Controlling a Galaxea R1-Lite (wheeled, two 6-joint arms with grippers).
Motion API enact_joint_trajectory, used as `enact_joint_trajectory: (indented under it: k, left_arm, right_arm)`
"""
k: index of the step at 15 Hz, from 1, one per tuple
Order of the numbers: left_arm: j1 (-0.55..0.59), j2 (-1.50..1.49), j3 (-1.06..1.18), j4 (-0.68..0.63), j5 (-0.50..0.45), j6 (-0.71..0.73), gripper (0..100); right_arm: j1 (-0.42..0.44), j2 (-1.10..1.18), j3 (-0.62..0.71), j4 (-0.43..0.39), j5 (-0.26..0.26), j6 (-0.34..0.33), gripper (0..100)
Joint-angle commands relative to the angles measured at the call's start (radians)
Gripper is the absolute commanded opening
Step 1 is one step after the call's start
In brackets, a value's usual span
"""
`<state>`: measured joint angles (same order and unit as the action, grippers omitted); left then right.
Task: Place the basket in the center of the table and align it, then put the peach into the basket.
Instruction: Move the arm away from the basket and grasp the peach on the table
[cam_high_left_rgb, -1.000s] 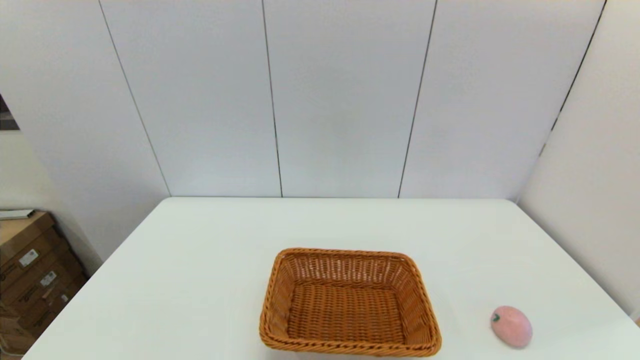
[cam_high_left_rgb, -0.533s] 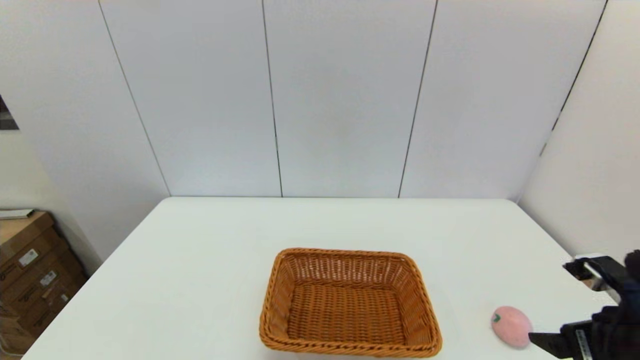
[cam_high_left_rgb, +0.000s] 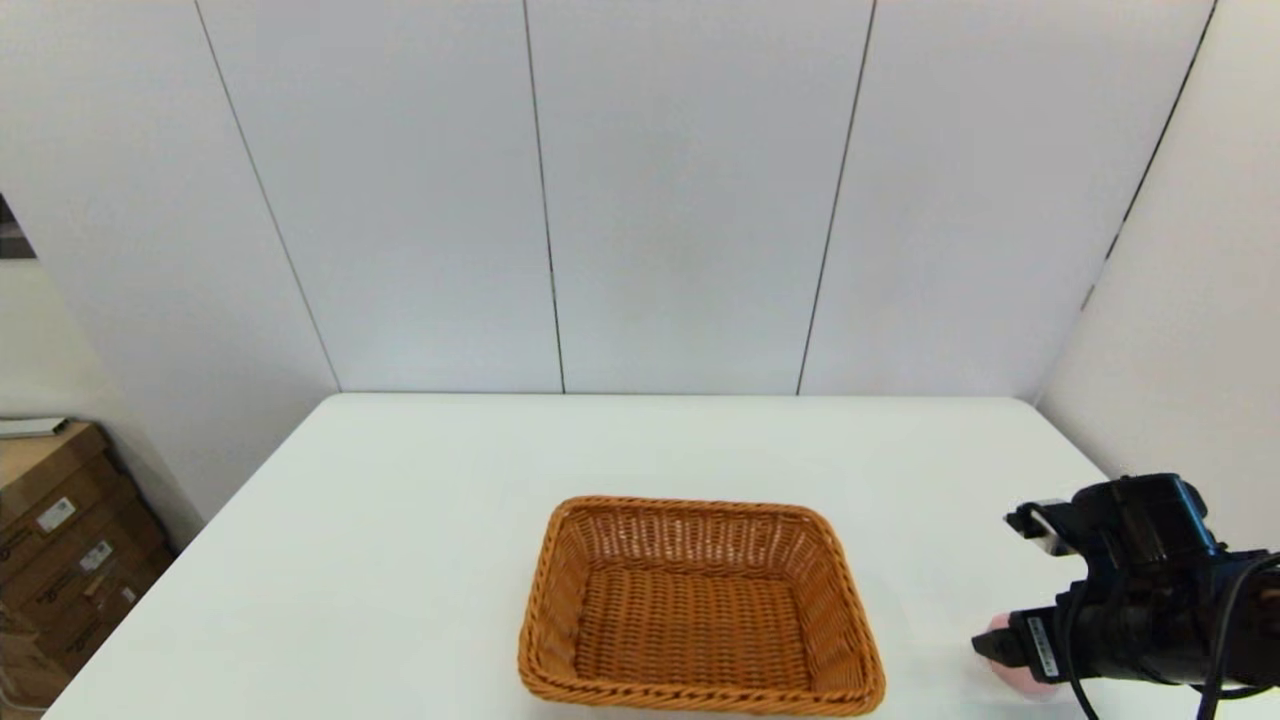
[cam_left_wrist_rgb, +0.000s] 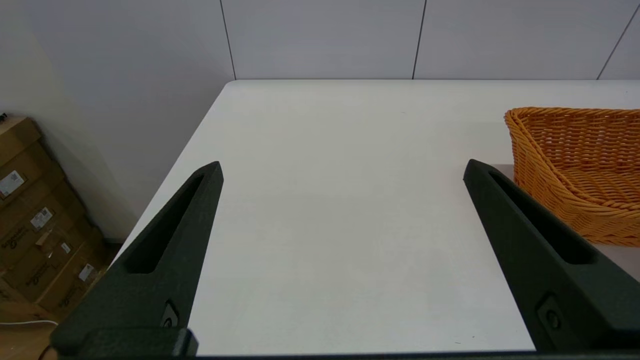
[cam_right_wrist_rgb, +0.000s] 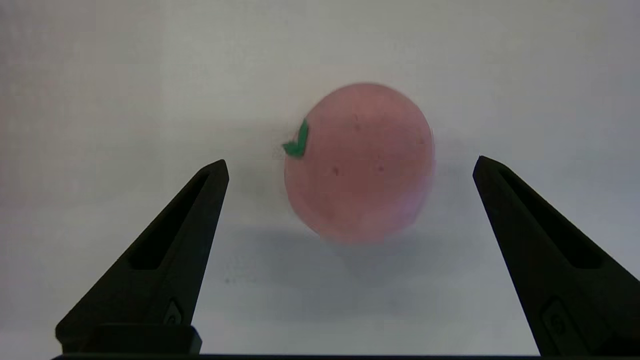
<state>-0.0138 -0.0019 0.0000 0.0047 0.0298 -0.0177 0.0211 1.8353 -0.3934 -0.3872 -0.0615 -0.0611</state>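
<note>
The orange-brown wicker basket (cam_high_left_rgb: 690, 508) sits empty near the front middle of the white table (cam_high_left_rgb: 400, 500). The pink peach (cam_high_left_rgb: 1020, 678) lies right of it by the front edge, mostly hidden in the head view behind my right gripper (cam_high_left_rgb: 1005, 585). In the right wrist view the peach (cam_right_wrist_rgb: 357, 162) with its green stem mark lies on the table between the spread fingers of the right gripper (cam_right_wrist_rgb: 350, 161), which is open and apart from it. My left gripper (cam_left_wrist_rgb: 342, 163) is open over bare table, with the basket (cam_left_wrist_rgb: 575, 150) to its right.
Cardboard boxes (cam_high_left_rgb: 60, 540) are stacked on the floor beyond the table's left edge. A panelled wall stands behind the table, and a side wall runs close along its right edge.
My right arm has come in from the right and moved left over the peach, now covering most of it in the head view. The basket and peach have not moved.
</note>
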Motion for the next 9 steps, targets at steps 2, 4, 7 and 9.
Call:
enact_joint_trajectory:
  k: [2, 4, 7, 9]
  left_arm:
    - [0.0, 0.0, 0.0, 0.0, 0.001, -0.001, 100]
    - [0.0, 0.0, 0.0, 0.0, 0.001, -0.001, 100]
    - [0.0, 0.0, 0.0, 0.0, 0.001, -0.001, 100]
    - [0.0, 0.0, 0.0, 0.0, 0.001, -0.001, 100]
  right_arm:
    - [-0.001, 0.091, -0.008, -0.021, 0.0, 0.001, 0]
    - [-0.003, 0.073, -0.005, -0.021, 0.0, 0.001, 0]
    - [-0.007, 0.024, 0.001, -0.019, 0.0, 0.001, 0]
    - [-0.007, -0.05, 0.007, -0.018, 0.0, 0.001, 0]
